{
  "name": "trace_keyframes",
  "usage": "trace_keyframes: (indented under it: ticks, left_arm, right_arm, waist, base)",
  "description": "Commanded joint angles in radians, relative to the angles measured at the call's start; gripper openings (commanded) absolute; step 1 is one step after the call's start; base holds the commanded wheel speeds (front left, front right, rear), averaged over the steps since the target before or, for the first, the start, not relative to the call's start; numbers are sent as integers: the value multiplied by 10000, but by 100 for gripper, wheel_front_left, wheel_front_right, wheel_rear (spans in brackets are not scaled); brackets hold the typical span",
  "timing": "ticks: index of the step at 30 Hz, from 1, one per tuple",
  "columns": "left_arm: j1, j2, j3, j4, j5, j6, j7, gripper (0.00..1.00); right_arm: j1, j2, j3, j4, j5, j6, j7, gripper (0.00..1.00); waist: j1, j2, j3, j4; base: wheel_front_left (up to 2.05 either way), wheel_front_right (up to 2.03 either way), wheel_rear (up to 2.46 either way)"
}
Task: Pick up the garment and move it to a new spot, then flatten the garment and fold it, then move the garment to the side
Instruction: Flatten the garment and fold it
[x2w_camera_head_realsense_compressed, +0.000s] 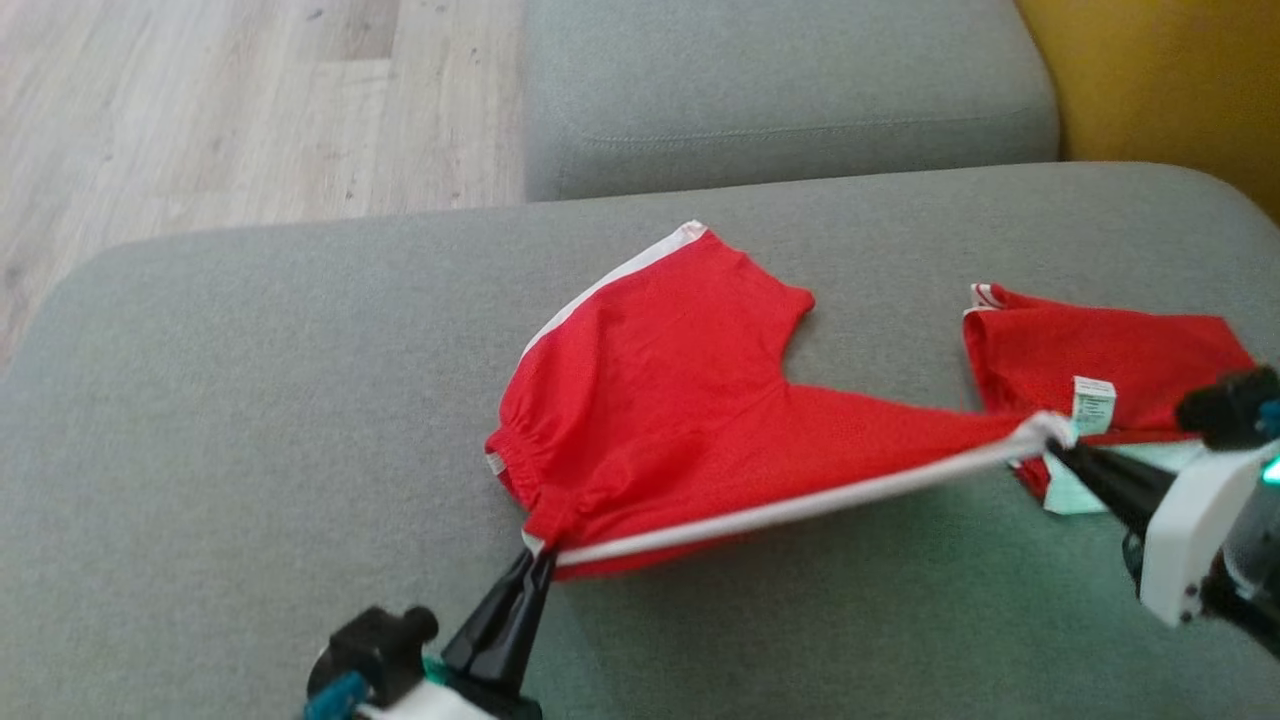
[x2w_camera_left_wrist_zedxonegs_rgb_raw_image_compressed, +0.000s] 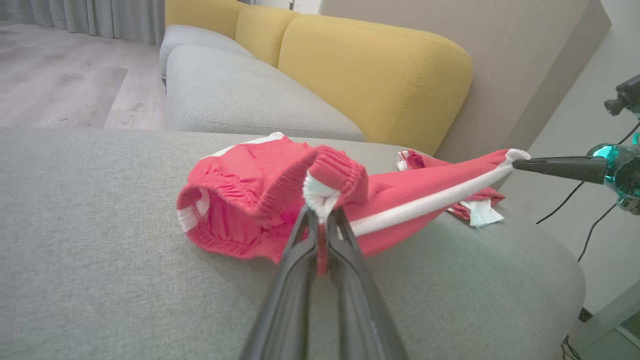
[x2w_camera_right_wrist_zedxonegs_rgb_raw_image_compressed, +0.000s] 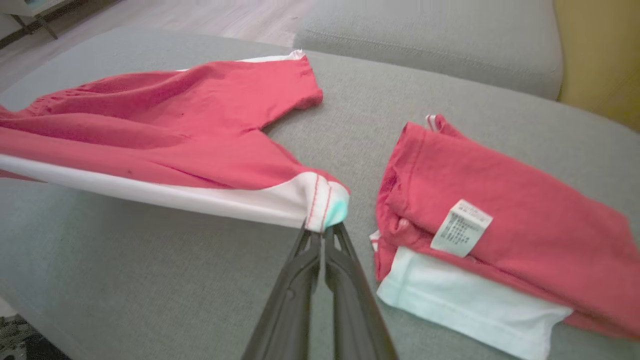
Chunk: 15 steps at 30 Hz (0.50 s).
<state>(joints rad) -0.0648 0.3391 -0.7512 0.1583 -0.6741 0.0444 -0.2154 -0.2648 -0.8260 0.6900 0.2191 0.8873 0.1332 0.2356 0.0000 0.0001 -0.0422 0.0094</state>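
The garment is a pair of red shorts with white side stripes, spread on a grey sofa cushion. Its near edge is lifted and stretched taut between both grippers. My left gripper is shut on the elastic waistband corner, which the left wrist view shows as the bunched waistband pinched by my left gripper. My right gripper is shut on the white-striped leg hem, seen up close as the hem above my right gripper. The far leg and waist still rest on the cushion.
A second red garment, folded with a white care label and white panel, lies just right of my right gripper. Another grey cushion sits behind, a yellow backrest to the right, wooden floor to the left.
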Motion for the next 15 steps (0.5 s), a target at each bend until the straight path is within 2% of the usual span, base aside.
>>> trace_keyframes:
  ticks: [1,9,15]
  left_arm:
    - [-673,427,711,-209,-140,233,-3,0]
    - [-2014,416,995,-44,-37,360,464,0]
    - [-3067,287,1146,527,44,288,603,0]
  right_arm:
    - [-198,-411,-691,-57,-359,-25,70,0]
    - [-1360,534,-2150,-473,-2060,-25,998,0]
    - [-2741,1182,-2256,-354,-2911,-25,1690,0]
  waist:
    - [0,-1,125,117]
    - [0,-1,1210,657]
    - [0,-1,2009,1041]
  base:
    - [0,0,0]
    - [0,0,0]
    - [0,0,0]
